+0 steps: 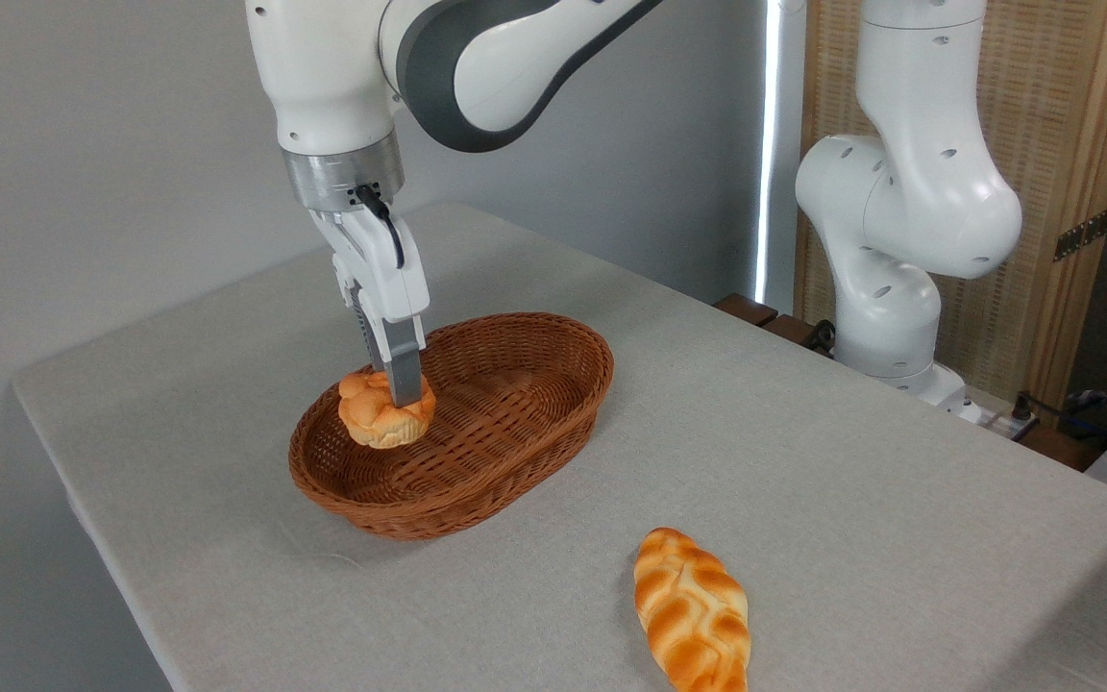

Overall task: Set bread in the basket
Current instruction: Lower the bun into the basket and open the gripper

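Note:
The bread (382, 415) is a small round knotted bun, golden-orange, hanging inside the left end of the basket (515, 423), just above its floor. My gripper (396, 389) comes straight down from above and is shut on the bread, its fingers (405, 370) pressing into the top. The basket is an oval reddish-brown wicker one, resting on the grey table with its long axis running toward the back right. Whether the bun touches the basket floor I cannot tell.
A longer braided oval loaf (693, 610) lies on the table (803, 461) near the front edge, right of the basket. The arm's white base (885, 317) stands at the back right. A grey wall runs behind; the table's left edge drops off.

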Motion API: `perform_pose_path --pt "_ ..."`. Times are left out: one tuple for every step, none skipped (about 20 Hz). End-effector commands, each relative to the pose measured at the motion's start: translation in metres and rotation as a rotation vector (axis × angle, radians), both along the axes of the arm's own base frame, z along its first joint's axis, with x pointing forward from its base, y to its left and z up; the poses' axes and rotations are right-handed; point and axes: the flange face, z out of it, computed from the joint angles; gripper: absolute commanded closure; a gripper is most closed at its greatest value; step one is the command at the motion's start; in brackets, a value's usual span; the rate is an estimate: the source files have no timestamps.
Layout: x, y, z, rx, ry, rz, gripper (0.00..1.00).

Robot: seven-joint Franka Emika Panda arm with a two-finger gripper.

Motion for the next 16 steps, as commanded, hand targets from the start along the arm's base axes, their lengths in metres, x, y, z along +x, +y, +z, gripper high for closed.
perform_pose_path --pt "-0.001 0.002 0.001 -0.006 -0.007 -0.001 0.27" --pt "-0.001 0.002 0.001 -0.006 -0.007 -0.001 0.26" --pt "-0.001 0.002 0.001 -0.006 -0.007 0.001 0.25" --pt "-0.001 0.002 0.001 -0.006 -0.007 -0.001 0.23" --pt "-0.001 0.003 0.001 -0.006 -0.007 0.002 0.18" --pt "-0.001 0.003 0.001 -0.006 -0.007 0.001 0.16" --pt "0.000 0.004 0.001 0.003 -0.010 -0.003 0.15" --pt "0.000 0.004 0.001 0.010 -0.012 -0.007 0.14" --pt "0.000 0.005 0.001 0.023 -0.017 -0.012 0.10" --pt "0.000 0.005 0.002 0.024 -0.019 -0.012 0.08" --pt "0.000 0.006 0.003 0.024 -0.019 -0.012 0.01" --pt "0.000 0.006 0.003 0.025 -0.019 -0.013 0.00" --pt "0.000 0.008 0.005 0.024 -0.022 -0.008 0.00" --pt "0.000 0.009 0.007 0.023 -0.023 -0.006 0.00" --pt "-0.001 0.011 0.010 0.023 -0.026 -0.003 0.00" --pt "-0.001 0.012 0.013 0.024 -0.029 -0.001 0.00"
